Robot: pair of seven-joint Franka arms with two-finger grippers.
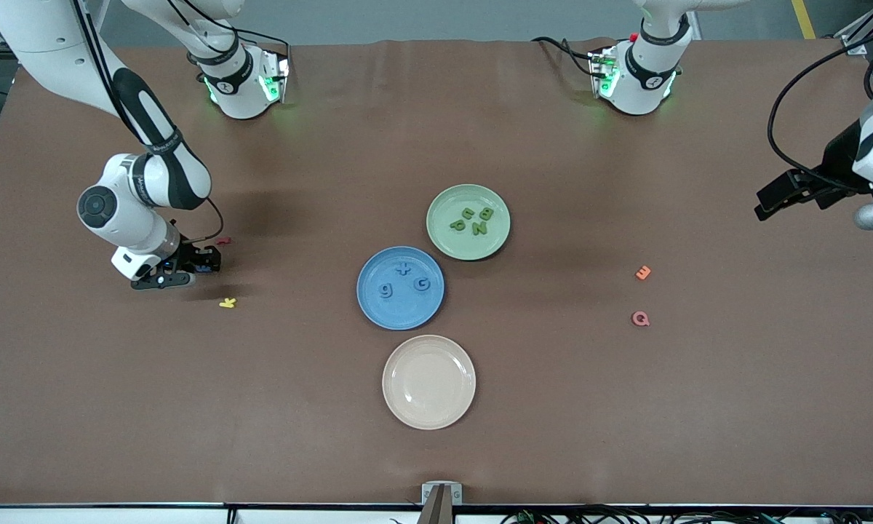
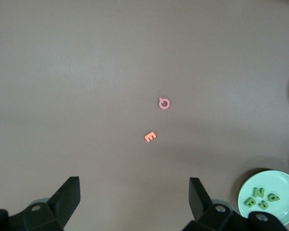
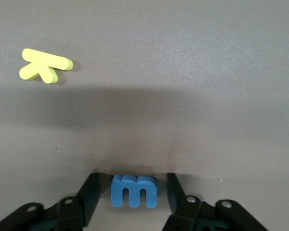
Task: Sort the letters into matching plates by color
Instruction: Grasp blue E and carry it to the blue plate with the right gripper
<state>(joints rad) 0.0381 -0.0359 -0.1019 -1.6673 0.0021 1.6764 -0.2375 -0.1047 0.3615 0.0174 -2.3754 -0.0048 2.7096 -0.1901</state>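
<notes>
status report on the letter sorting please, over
Right gripper low at the right arm's end, jaws either side of the blue m. Left gripper open, waiting, empty. Three blue letters on blue plate, four on green plate. Nothing blocking.

Open left pincer (image 2: 135, 202) over bare table (image 2: 86, 72)

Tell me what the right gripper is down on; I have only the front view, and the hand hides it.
Observer: The right wrist view shows a blue letter m lying flat between the right gripper fingers.
Operator: Say whether it is gripped.
Observer: Not yet; a thin gap shows on each side of the letter.
Operator: Report the left gripper's fingers.
Observer: The left gripper is wide open with nothing between its fingers.
</notes>
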